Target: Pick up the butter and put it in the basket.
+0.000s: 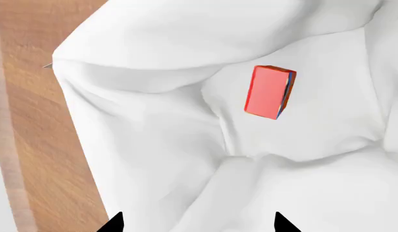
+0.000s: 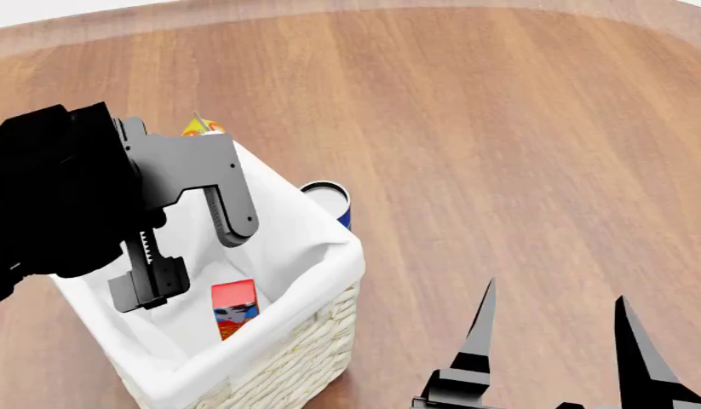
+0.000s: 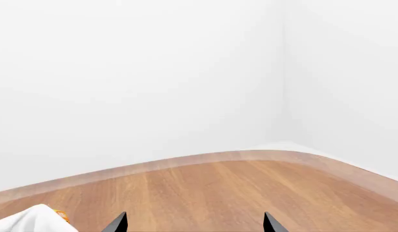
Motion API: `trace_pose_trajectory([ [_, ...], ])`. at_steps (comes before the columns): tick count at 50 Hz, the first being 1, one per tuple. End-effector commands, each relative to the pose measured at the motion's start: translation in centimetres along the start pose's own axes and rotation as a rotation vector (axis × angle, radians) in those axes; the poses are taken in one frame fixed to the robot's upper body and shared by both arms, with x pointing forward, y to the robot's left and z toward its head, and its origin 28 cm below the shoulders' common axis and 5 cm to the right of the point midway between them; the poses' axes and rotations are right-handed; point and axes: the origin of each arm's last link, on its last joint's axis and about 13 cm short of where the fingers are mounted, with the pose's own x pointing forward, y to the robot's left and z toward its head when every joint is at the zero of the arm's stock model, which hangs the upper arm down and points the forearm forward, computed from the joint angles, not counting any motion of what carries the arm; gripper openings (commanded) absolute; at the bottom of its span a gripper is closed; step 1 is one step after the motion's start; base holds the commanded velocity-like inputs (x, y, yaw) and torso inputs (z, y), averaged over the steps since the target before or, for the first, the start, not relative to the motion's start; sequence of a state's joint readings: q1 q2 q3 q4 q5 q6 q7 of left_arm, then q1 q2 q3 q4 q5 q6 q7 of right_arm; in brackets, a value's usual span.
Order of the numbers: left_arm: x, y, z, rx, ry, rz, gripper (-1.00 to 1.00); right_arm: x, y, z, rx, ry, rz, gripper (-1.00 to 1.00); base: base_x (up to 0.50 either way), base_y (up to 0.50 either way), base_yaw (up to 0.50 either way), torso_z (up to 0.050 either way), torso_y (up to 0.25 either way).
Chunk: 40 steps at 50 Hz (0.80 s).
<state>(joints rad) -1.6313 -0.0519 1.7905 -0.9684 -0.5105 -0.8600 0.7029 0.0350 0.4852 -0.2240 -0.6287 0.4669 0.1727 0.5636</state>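
Observation:
The butter (image 2: 233,308), a small red carton, lies on the white cloth at the bottom of the basket (image 2: 316,332). In the left wrist view it shows as a red block (image 1: 270,92) on the white lining (image 1: 154,125). My left gripper (image 2: 191,243) hangs above the basket's opening, jaws wide apart and empty; only its two dark tips show at the edge of the left wrist view (image 1: 197,224). My right gripper (image 2: 554,328) is open and empty over the wooden table to the right of the basket, fingers pointing away from me.
A blue-sided can (image 2: 330,201) stands right behind the basket. A yellow and red package tip (image 2: 200,127) shows behind the left gripper. The wooden table (image 2: 498,128) has a rounded far edge, and white walls (image 3: 185,72) stand beyond it.

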Motion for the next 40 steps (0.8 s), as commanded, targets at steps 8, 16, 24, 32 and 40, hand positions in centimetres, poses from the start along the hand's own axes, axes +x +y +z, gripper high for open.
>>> trace_pose_trajectory([
  [8, -0.8, -0.5, 0.4, 0.013, -0.042, 0.011, 1.0, -0.1, 0.4, -0.3, 0.003, -0.001, 0.03, 1.0, 0.0, 0.0, 0.0, 0.0, 0.0],
  [16, -1.7, -1.1, -0.3, 0.026, -0.099, 0.05, 1.0, -0.1, 0.8, -0.6, 0.001, 0.008, 0.05, 1.0, 0.0, 0.0, 0.0, 0.0, 0.0],
  [24, -4.0, -2.1, -1.5, 0.0, -0.298, 0.191, 1.0, -0.2, 1.0, -0.6, -0.003, 0.01, 0.06, 1.0, 0.0, 0.0, 0.0, 0.0, 0.0],
  [32, -6.1, -5.4, -2.4, -0.153, -0.585, 0.368, 1.0, -0.3, 1.2, -0.7, -0.015, 0.014, 0.066, 1.0, 0.0, 0.0, 0.0, 0.0, 0.0],
  [40, -6.7, -9.0, -3.8, -0.279, -0.761, 0.618, 1.0, -0.4, 1.3, -0.6, -0.02, 0.012, 0.073, 1.0, 0.0, 0.0, 0.0, 0.0, 0.0],
])
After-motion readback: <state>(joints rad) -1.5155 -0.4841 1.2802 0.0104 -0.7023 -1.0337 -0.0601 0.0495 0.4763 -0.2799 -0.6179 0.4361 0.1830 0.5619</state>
